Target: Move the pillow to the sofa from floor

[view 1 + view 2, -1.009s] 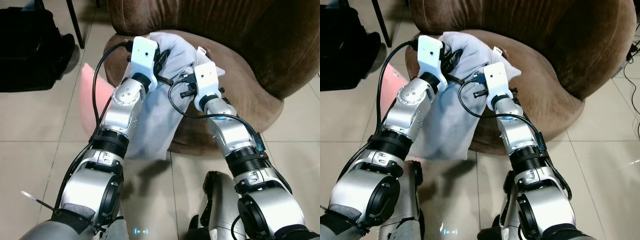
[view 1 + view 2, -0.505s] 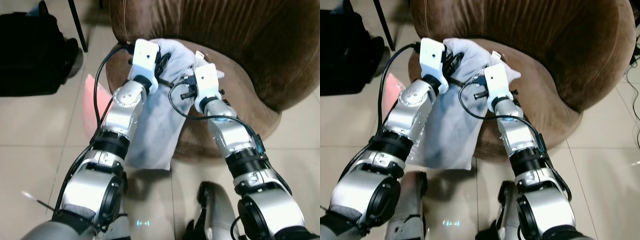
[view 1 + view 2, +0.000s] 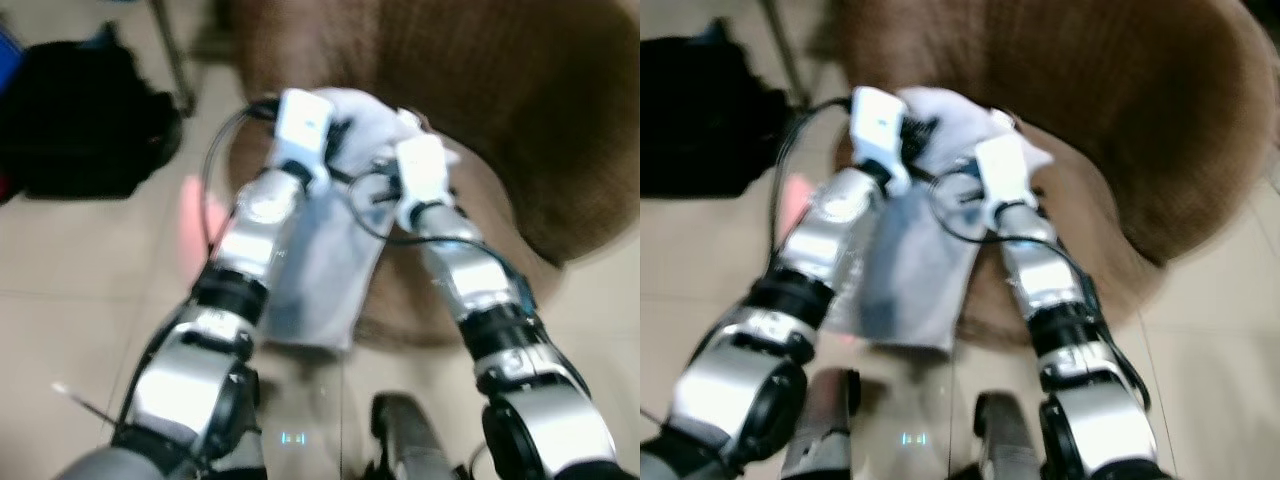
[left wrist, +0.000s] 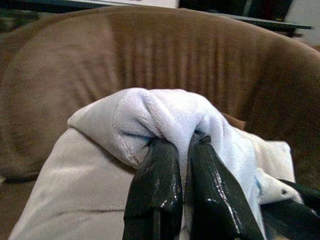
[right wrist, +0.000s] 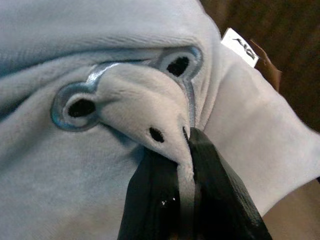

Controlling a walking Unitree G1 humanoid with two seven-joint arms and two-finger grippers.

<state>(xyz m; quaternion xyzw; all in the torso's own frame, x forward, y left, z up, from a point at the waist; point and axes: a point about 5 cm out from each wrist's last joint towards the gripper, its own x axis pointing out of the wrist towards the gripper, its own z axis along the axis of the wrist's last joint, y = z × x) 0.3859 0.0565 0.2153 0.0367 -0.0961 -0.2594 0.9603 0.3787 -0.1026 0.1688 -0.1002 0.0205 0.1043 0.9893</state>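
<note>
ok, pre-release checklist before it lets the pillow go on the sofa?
1. Left hand shut on a fold of the pale grey plush pillow: ok.
2. Right hand shut on the pillow's printed face: ok.
3. Pillow's top over the brown corduroy sofa seat: ok.
4. Pillow fully on the seat: not ok, its lower part hangs past the front edge towards the tiled floor.
5. Head views sharp enough to judge placement: not ok, blurred.

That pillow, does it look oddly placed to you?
Yes. The pillow droops off the brown sofa, its upper end bunched where the left gripper and right gripper pinch folds of it, its lower end hanging toward the floor.
</note>
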